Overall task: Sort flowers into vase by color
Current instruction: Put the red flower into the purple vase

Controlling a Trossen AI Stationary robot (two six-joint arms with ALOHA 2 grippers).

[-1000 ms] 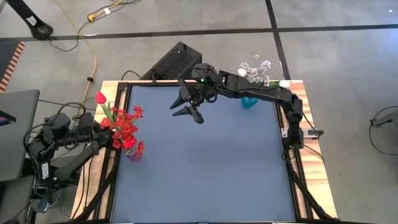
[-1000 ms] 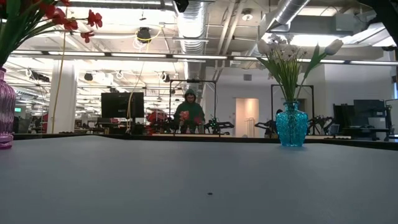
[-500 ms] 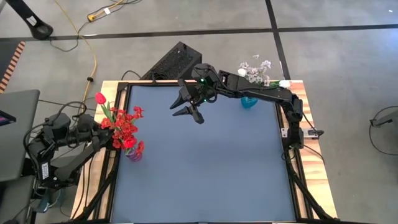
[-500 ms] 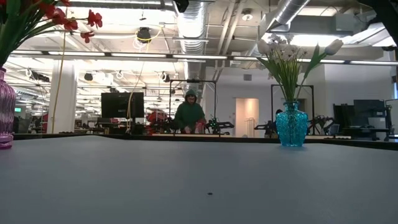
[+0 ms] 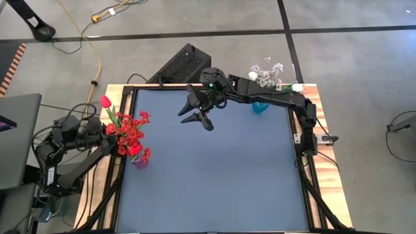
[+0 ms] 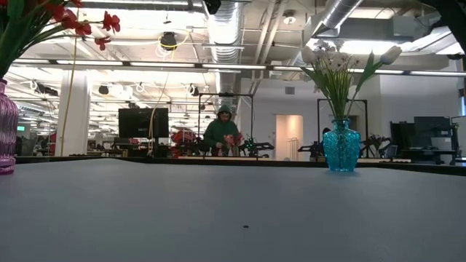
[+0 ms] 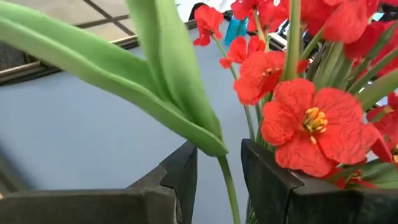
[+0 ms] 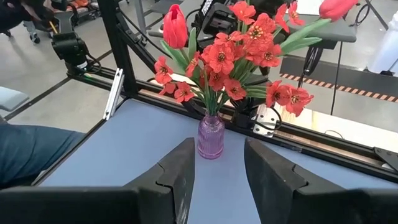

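The right arm stretches out from the far right corner of the blue table (image 5: 214, 169), held high, so that the right gripper (image 5: 197, 114) hangs over the far half of the mat, well apart from the purple vase (image 8: 211, 136) and aimed at it. Its two dark, blocky fingers (image 8: 177, 177) stand parted with bare mat showing between them; they hold nothing.

The left arm is folded up off the table's left edge, its left gripper (image 7: 217, 180) pushed in right beside the purple vase, among the stems. Its fingers (image 7: 273, 180) are apart, and a thin green stem (image 7: 229, 186) runs down through the gap; whether they pinch it or merely stand around it, I cannot tell.

The red flowers (image 5: 130, 133) sit in the purple vase at the left edge: flat, papery blossoms with yellow centres, smooth tulip buds and long, glossy, blade-shaped leaves. The vase is ribbed, see-through glass with a narrow neck.

Far across the table from it, by the far right corner, the white flowers (image 6: 331, 69) stand in a teal vase (image 6: 341, 149) of faceted glass, bulbous below and slim at the neck: tiny pale blossoms and a white tulip bud on thin stems. A person (image 6: 222, 135) in a dark hooded top is in the room beyond.
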